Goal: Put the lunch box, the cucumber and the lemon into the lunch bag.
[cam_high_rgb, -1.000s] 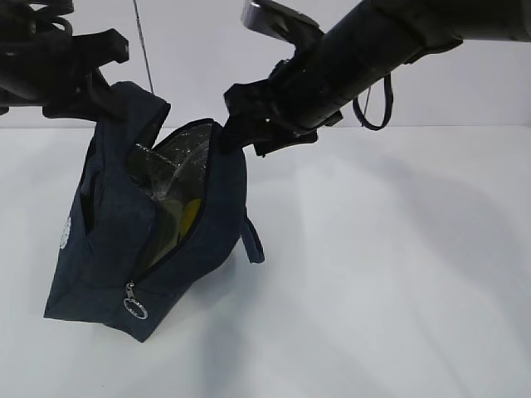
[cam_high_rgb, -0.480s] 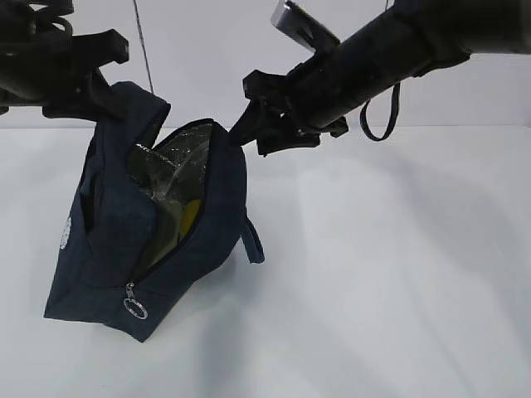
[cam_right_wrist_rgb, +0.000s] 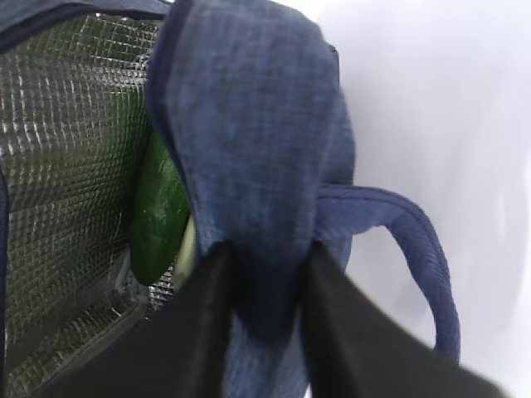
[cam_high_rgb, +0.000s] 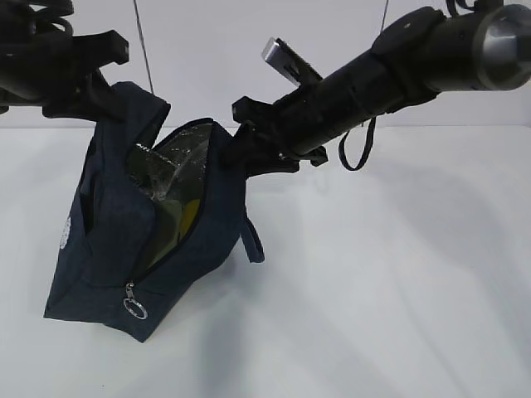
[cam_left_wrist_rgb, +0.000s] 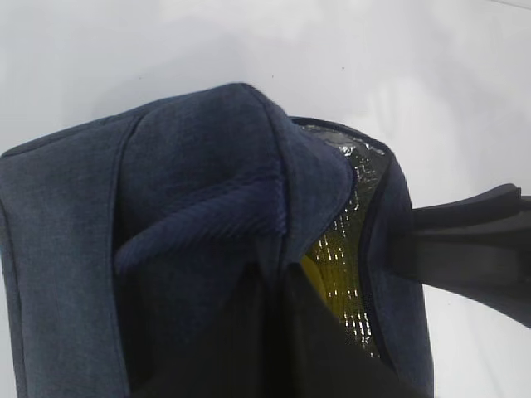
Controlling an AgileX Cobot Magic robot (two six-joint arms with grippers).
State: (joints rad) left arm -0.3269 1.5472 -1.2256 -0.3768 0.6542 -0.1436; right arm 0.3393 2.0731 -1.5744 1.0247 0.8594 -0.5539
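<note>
My left gripper (cam_high_rgb: pixel 104 95) is clenched on the upper edge of the lunch bag (cam_high_rgb: pixel 108 249) at ten o'clock, holding it tilted on the white table (cam_high_rgb: pixel 398 274). The bag's mouth gapes, showing silver lining. Inside I see the cucumber (cam_right_wrist_rgb: pixel 158 215) against the lining and a yellow patch, the lemon (cam_high_rgb: pixel 189 214); the lunch box I cannot make out. At one o'clock my right gripper (cam_right_wrist_rgb: pixel 264 286) is closing on the bag's opposite rim beside its strap handle (cam_right_wrist_rgb: pixel 415 249).
</note>
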